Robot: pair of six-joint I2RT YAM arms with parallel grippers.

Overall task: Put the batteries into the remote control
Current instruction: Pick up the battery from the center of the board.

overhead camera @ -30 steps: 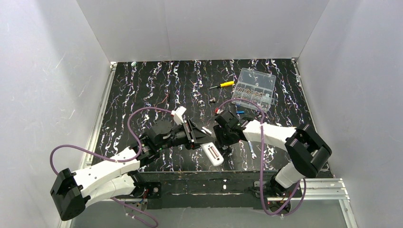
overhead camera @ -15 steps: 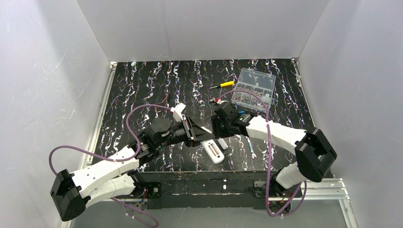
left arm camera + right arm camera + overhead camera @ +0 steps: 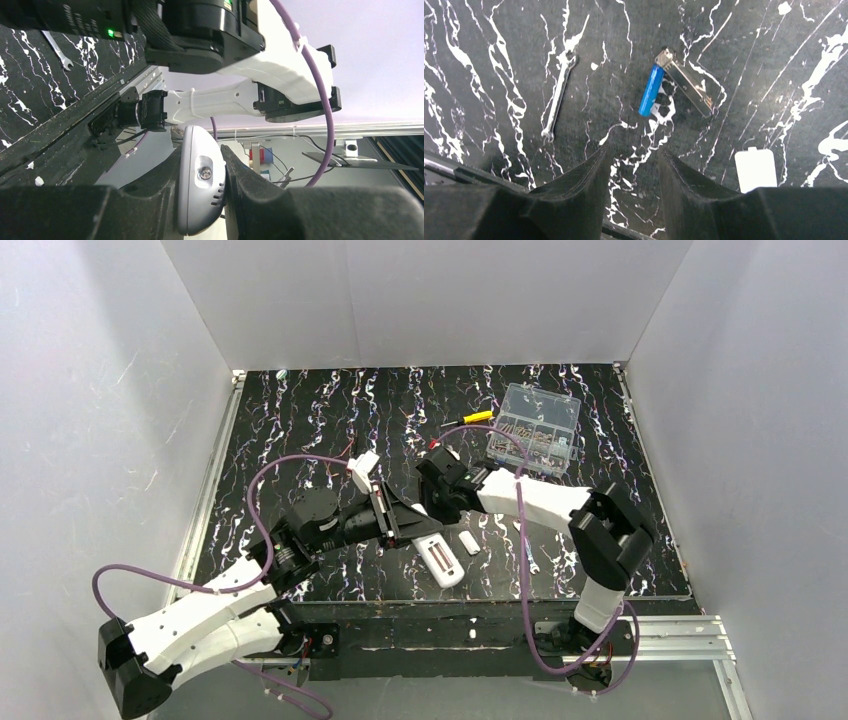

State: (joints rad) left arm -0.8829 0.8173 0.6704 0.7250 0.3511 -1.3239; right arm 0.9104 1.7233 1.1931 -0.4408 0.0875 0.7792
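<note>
My left gripper [image 3: 200,172] is shut on the remote control [image 3: 199,186]; its rounded grey end with a small lens sits clamped between the two black fingers. From above, the white remote control [image 3: 438,562] sticks out of the left gripper [image 3: 405,530] toward the table's front edge, its open battery bay facing up. My right gripper [image 3: 634,150] hangs open over bare table with nothing between its fingers. One blue battery [image 3: 650,90] lies just beyond its fingertips, touching a flat silver metal piece [image 3: 689,82]. From above, the right gripper [image 3: 437,505] is just behind the remote.
A small white battery cover [image 3: 755,170] lies on the table to the right of the right fingers, also seen from above as the white cover [image 3: 468,542]. A silver wrench [image 3: 558,95] lies to the left. At the back right stand a clear compartment box [image 3: 535,430] and a yellow-handled screwdriver [image 3: 470,418].
The right gripper has lifted off the spot beside the remote and swung back and left, closing a little; the white cover now lies uncovered. The left gripper has drawn slightly left with the remote.
</note>
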